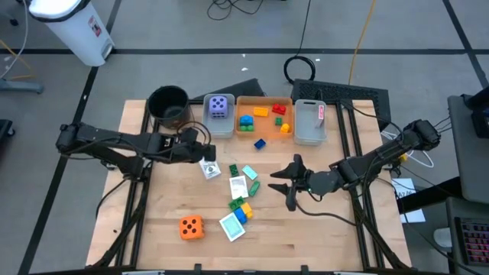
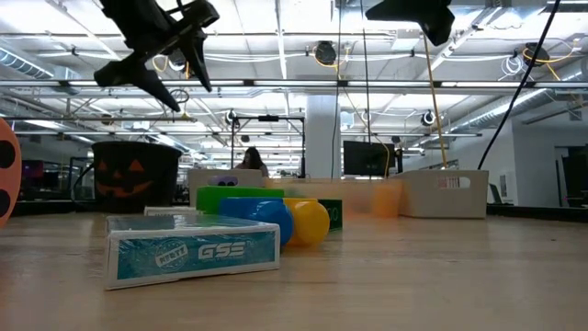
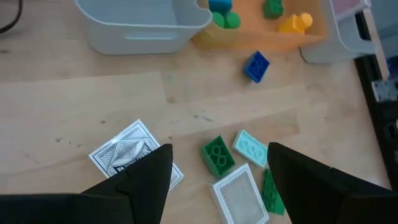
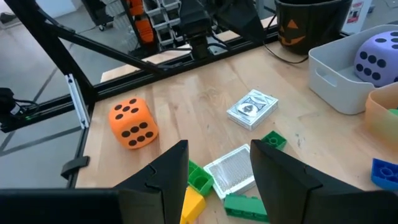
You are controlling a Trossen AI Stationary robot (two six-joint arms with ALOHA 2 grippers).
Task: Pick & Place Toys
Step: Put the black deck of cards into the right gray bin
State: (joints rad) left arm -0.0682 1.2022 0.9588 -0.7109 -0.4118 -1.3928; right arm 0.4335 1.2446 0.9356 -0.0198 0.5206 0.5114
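Observation:
My left gripper (image 1: pixel 200 150) hangs open above the table, over a white patterned card pack (image 3: pixel 132 152) and a green brick (image 3: pixel 217 155); nothing is between its fingers. My right gripper (image 1: pixel 284 183) also hangs open and empty, right of the loose heap of bricks and cards (image 1: pixel 243 195); its wrist view shows a white card (image 4: pixel 231 169) and green bricks below it. An orange die (image 1: pixel 191 227) rests on the table at the near left. A blue brick (image 1: pixel 260 143) lies alone in front of the bins. The purple die (image 1: pixel 219 106) sits in a grey bin (image 1: pixel 208 122).
Along the far edge stand a round black pot (image 1: pixel 168 103), the grey bin with the die, an orange bin (image 1: pixel 263 101) holding several bricks, and a second grey bin (image 1: pixel 309 136) with a pink card. Bare wood lies at the near right (image 1: pixel 321 237).

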